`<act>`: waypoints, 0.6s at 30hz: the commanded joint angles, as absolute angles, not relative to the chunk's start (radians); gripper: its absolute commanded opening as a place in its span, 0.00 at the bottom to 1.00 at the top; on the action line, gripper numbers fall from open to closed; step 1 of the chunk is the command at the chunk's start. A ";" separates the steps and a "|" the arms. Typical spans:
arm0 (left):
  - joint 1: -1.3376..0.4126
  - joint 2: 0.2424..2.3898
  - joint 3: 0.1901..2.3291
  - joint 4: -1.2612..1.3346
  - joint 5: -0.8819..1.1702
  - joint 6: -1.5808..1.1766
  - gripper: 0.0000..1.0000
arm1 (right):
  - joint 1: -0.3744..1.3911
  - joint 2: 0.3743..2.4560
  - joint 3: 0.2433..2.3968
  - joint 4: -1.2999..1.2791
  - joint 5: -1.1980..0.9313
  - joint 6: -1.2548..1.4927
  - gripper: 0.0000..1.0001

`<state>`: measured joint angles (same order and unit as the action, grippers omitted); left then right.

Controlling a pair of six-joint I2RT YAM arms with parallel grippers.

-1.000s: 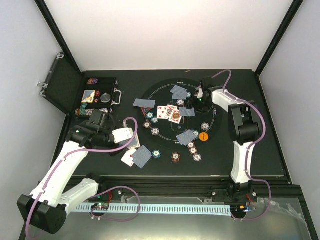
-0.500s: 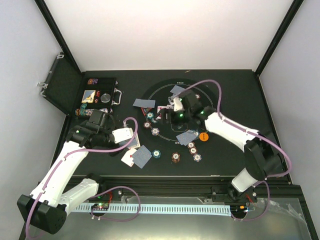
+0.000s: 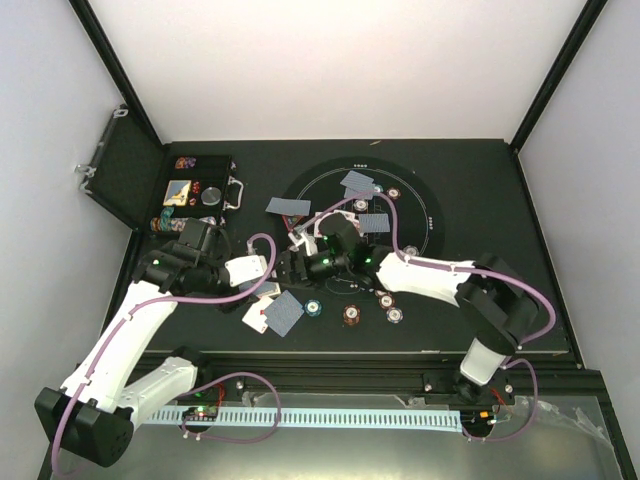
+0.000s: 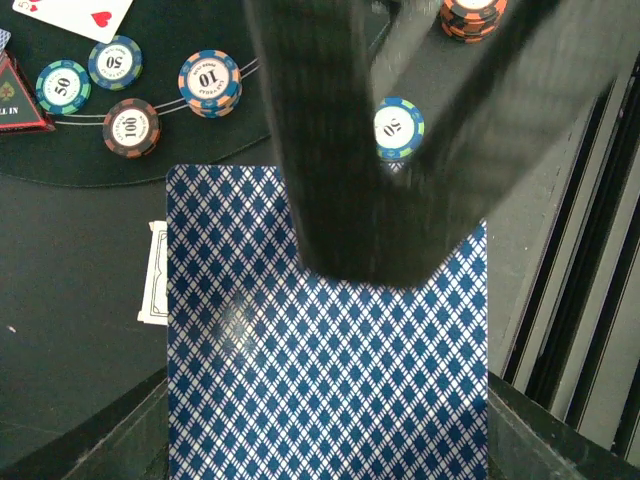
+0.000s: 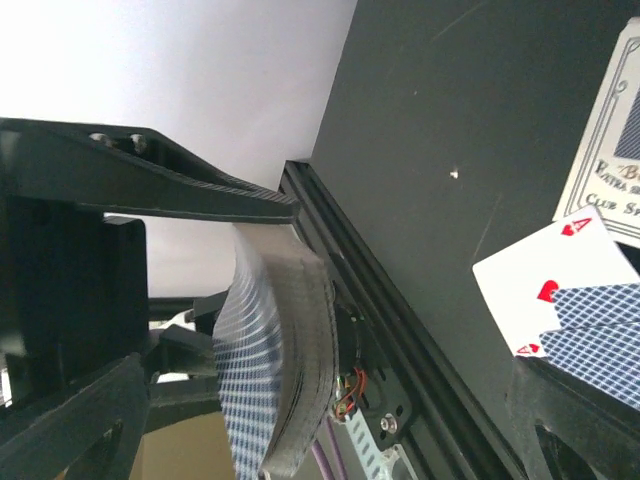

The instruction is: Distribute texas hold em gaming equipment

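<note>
Right arm (image 3: 430,272) has swung off far side of mat (image 3: 415,215) and now stretches low across it toward deck (image 4: 330,380) held by left arm. Judged: back for next card to deal.
Left fingers (image 4: 90,450) clamped on deck's side edges.
Right fingers (image 5: 70,420) apart, empty, just before deck.
Open surface (image 3: 500,200) right of mat.
Near rail (image 5: 330,250) close behind deck.
Dealt cards (image 3: 283,313) and chips (image 3: 352,315) close under arm. Lift before swinging back.
</note>
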<state>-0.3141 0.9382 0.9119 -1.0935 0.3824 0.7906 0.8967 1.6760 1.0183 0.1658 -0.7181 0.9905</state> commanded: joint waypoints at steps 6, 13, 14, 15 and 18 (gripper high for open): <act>-0.311 0.935 0.964 -1.094 0.420 0.782 0.02 | 0.925 1.793 1.087 0.298 -0.778 1.070 0.91; -0.311 0.934 0.969 -1.098 0.422 0.784 0.02 | 0.919 1.860 1.116 0.356 -0.826 1.099 0.80; -0.311 0.933 0.968 -1.097 0.422 0.783 0.02 | 0.914 1.863 1.113 0.351 -0.827 1.096 0.78; -0.311 0.933 0.969 -1.098 0.421 0.785 0.02 | 0.910 1.865 1.108 0.350 -0.830 1.095 0.77; -0.311 0.930 0.968 -1.098 0.420 0.787 0.02 | 0.887 1.859 1.078 0.362 -0.837 1.096 0.74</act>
